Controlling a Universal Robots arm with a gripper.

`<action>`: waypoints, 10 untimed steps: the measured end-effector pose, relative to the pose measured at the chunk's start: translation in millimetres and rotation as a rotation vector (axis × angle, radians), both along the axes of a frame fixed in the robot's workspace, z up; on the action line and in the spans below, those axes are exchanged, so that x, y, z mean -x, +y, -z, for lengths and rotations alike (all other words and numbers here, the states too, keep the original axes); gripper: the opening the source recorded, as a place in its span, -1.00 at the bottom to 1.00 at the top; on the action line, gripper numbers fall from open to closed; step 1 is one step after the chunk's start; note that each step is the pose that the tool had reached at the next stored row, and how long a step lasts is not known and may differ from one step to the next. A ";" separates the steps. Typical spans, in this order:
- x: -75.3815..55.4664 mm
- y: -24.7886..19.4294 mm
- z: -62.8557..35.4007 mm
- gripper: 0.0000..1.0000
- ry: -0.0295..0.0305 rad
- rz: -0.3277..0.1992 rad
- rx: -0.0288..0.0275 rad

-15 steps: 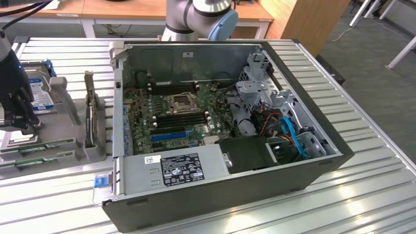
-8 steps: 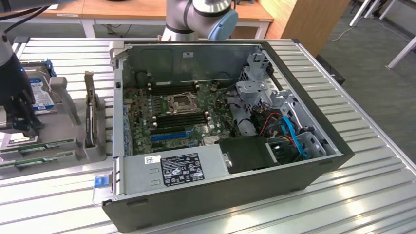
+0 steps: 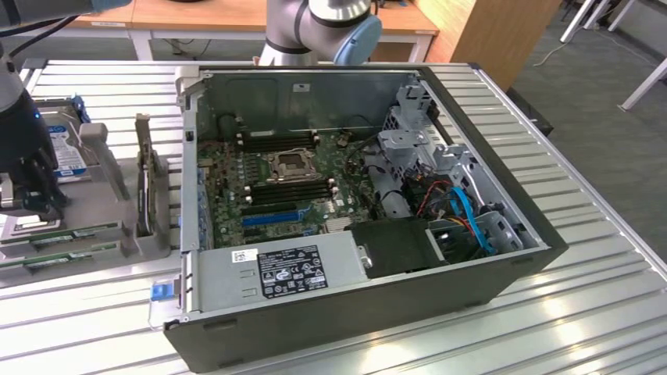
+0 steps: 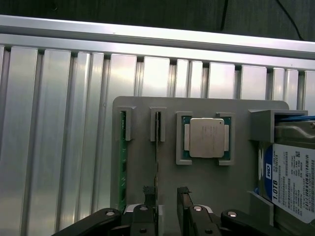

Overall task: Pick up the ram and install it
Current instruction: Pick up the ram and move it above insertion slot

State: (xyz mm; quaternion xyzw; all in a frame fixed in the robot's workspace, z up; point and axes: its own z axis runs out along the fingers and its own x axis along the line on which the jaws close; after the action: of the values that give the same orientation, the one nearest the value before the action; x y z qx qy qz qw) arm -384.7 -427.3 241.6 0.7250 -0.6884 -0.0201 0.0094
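Observation:
Two green ram sticks stand on edge in slots of a grey holder (image 4: 142,113). One ram (image 4: 123,162) is in the outer slot and the other ram (image 4: 157,142) is in the slot beside it. My gripper (image 4: 167,204) hovers open just above the holder, its dark fingers (image 4: 149,201) apart, with the second stick's end running under one of them. Nothing is held. In the exterior view the gripper (image 3: 30,205) hangs over the holder at the far left, where the ram sticks (image 3: 73,233) show as green strips.
An open computer case (image 3: 501,281) fills the middle, with its motherboard (image 3: 224,199), black memory slots (image 3: 292,187) and a blue slot (image 3: 273,219). The holder also carries a processor chip (image 4: 206,137) and a hard drive (image 4: 293,182). Ribbed metal table (image 4: 49,123) surrounds it.

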 end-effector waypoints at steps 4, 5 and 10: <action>0.0 -0.1 0.2 -0.38 -0.0003 0.000 -0.0002; 0.2 -0.5 0.4 -0.38 -0.0005 0.000 -0.0004; 1.1 -5.2 0.2 -0.38 -0.0003 0.000 -0.0003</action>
State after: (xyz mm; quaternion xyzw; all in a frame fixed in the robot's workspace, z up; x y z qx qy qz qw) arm -385.8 -432.5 241.4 0.7250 -0.6884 -0.0200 0.0091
